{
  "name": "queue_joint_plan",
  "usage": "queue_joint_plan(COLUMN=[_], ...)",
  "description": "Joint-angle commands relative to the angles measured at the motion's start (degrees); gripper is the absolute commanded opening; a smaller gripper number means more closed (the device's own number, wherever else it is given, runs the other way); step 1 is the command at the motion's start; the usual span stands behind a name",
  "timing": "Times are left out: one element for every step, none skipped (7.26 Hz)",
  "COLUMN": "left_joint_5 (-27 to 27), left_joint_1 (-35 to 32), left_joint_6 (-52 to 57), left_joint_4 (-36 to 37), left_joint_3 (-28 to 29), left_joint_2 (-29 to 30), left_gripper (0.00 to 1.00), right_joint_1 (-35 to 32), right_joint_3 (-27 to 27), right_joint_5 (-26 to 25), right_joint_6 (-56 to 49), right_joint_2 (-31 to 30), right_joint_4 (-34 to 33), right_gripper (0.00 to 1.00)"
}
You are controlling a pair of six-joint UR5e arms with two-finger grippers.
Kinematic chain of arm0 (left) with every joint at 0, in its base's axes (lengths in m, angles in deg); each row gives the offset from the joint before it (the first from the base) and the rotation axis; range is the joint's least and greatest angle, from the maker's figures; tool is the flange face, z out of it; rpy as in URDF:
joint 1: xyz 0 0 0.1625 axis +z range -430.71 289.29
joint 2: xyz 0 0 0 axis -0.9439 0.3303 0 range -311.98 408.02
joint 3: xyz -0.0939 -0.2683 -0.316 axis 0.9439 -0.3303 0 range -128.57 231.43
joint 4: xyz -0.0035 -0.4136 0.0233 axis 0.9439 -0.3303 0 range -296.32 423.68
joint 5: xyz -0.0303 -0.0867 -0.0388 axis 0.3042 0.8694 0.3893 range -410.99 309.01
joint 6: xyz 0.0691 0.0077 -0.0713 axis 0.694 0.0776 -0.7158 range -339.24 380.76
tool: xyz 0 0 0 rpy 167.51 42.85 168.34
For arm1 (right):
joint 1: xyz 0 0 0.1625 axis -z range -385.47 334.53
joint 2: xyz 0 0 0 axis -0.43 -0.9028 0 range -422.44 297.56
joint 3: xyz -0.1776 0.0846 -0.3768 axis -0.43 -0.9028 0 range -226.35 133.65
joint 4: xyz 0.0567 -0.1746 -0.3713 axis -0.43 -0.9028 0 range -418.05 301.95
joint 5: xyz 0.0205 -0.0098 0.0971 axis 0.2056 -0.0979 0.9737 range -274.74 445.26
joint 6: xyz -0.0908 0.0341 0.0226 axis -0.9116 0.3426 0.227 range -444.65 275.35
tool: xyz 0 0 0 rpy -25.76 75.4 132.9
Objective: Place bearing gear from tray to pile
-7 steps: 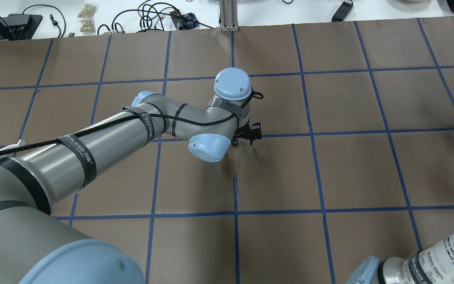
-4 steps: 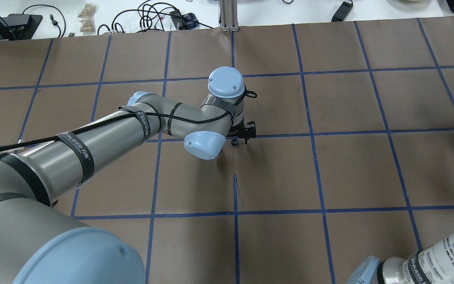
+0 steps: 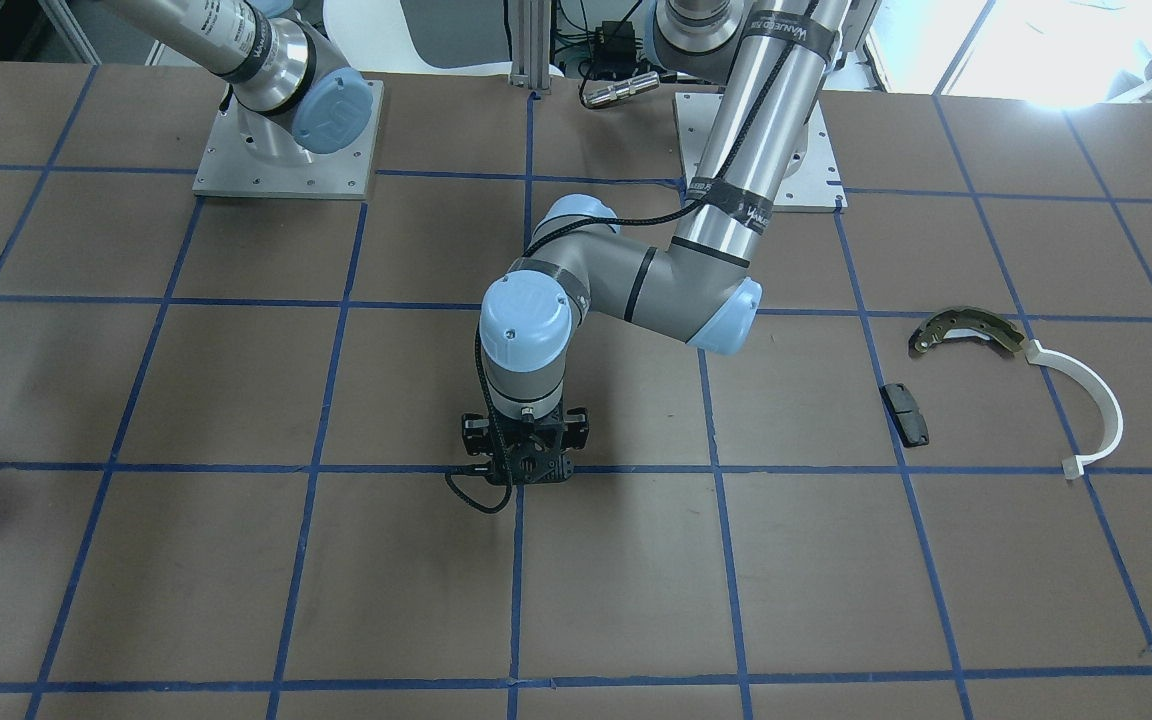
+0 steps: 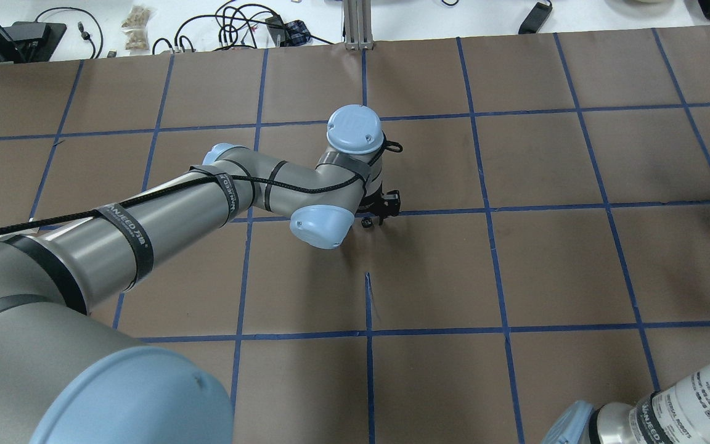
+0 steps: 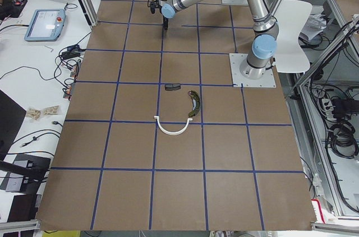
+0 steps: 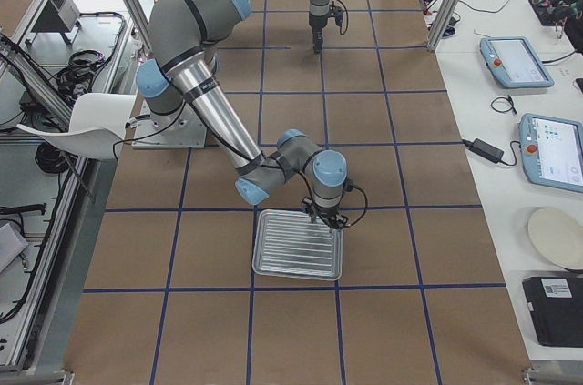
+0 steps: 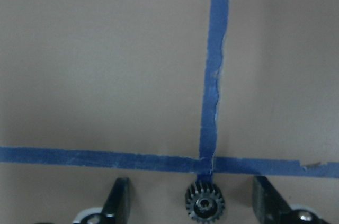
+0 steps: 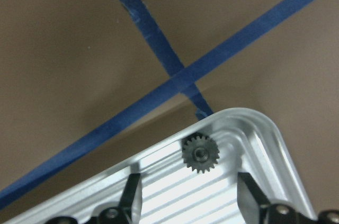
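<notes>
**Ops:** Talk me through it, biggest things first.

**Me:** I've got the brown desk (image 4: 552, 271) with its blue tape grid; the left arm (image 4: 164, 216) reaches out to the middle of it, wrist pointing straight down over a tape crossing; the right arm (image 6: 209, 103) bends down over the tray (image 6: 282, 253), which sits at the desk's end on the robot's right.

**Ops:** And the pile?

**Me:** The pile (image 3: 966, 322) lies on the robot's left half, well apart from both grippers; I see the brake shoe (image 3: 981, 326), the white arc (image 3: 1117, 412) touching its end, and the black pad (image 3: 905, 413) near them.

**Ops:** Fingers?

**Me:** Left gripper (image 7: 190, 189) is released, fingers (image 7: 119, 200) spread wide; right gripper (image 8: 189, 187) likewise, its fingers (image 8: 131, 195) apart and grasping nothing.

**Ops:** Where's the part?

**Me:** The bearing gear (image 8: 201, 153) lies flat in the tray's rounded corner, just ahead of the right fingers and untouched; a second gear (image 7: 205, 203) lies on the desk between the left fingers, just beside the tape crossing, touching neither finger.
</notes>
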Motion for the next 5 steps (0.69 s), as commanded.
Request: queue_joint_plan(left_joint_5=[0.24, 0.16, 0.24, -0.28, -0.55], left_joint_1=[-0.05, -0.05, 0.13, 0.48, 2.92], left_joint_6=[0.46, 0.73, 0.82, 1.95, 5.53], left_joint_4=[0.11, 0.11, 0.11, -0.07, -1.02], left_joint_3=[-0.26, -0.53, -0.35, -0.09, -0.44], left_joint_2=[-1.39, -0.88, -1.48, -2.53, -4.37], left_gripper=[0.11, 0.00, 0.00, 0.00, 0.00], right_joint_1=[-0.22, -0.22, -0.22, -0.22, -0.31], right_joint_3=[-0.01, 0.08, 0.17, 0.17, 0.17], right_joint_5=[0.08, 0.08, 0.52, 1.65, 1.66], right_joint_6=[0.34, 0.34, 0.34, 0.51, 0.51], right_joint_2=[-0.43, -0.43, -0.43, -0.43, -0.43], right_joint_4=[0.17, 0.35, 0.44, 0.70, 0.70], right_gripper=[0.67, 0.67, 0.67, 0.67, 0.67])
